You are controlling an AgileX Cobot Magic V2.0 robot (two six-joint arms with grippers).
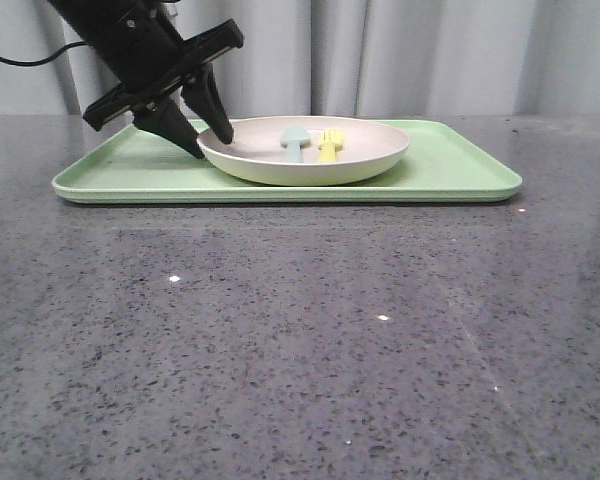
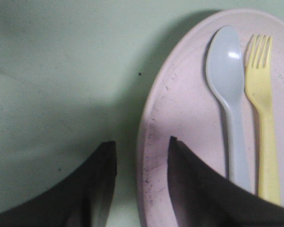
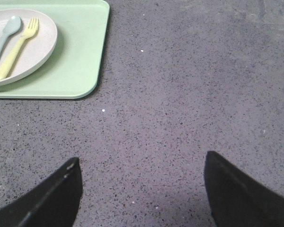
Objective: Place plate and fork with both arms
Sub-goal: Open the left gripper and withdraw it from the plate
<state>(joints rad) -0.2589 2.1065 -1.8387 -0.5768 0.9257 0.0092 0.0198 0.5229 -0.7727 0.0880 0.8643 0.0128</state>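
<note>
The cream-pink plate [image 1: 305, 168] sits on the light-green tray [image 1: 450, 165] at the back of the table. The yellow fork [image 1: 329, 146] lies inside the plate, next to a pale blue-green spoon [image 1: 294, 141]. My left gripper [image 1: 213, 146] is open and straddles the plate's left rim, one finger inside and one outside over the tray. The left wrist view shows the rim [image 2: 146, 142] between the fingers, with the fork [image 2: 261, 94] and spoon [image 2: 227, 71] beyond. My right gripper [image 3: 142, 161] is open and empty over bare table, right of the tray; the plate [image 3: 38, 42] and fork [image 3: 14, 54] lie far off.
The tray [image 3: 80, 56] has a raised rim and rounded corners. The table is dark speckled stone [image 1: 300, 330]. A grey curtain [image 1: 430, 50] hangs behind it. The right gripper does not show in the front view.
</note>
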